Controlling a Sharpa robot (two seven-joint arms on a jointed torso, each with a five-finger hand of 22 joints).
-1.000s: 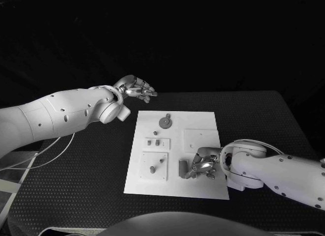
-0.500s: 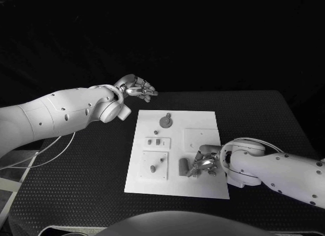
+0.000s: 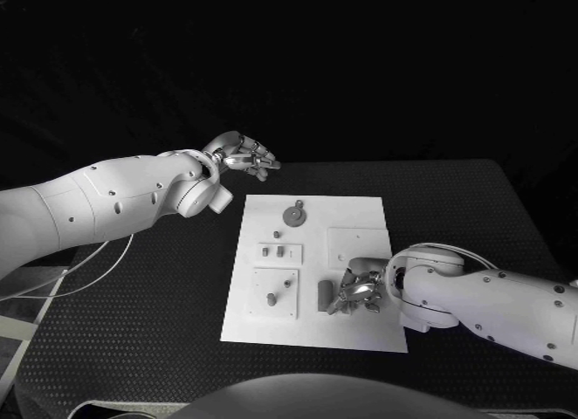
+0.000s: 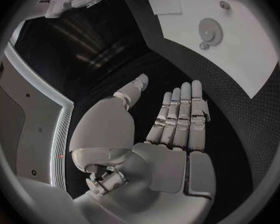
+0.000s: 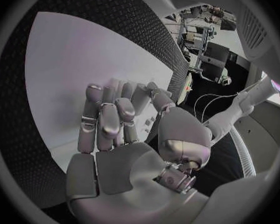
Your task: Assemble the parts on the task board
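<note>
Creeping a little toward the board's left edge, the right hand [image 3: 361, 291] now hunches with curled fingers over a small upright part [image 3: 326, 296] near the near edge of the white board [image 3: 365, 214] (whether it grips anything I cannot tell), which suggests a pick-up is under way, while the left hand [image 3: 244, 157] stays open and empty off the far left corner.

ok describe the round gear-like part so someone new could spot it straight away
Start at the white task board in the middle of the black table. Go to its far end, close to the raised left robot hand. The round gear-like part lies there, a flat disc, the largest circular piece; the others are small pegs and blocks.
</note>
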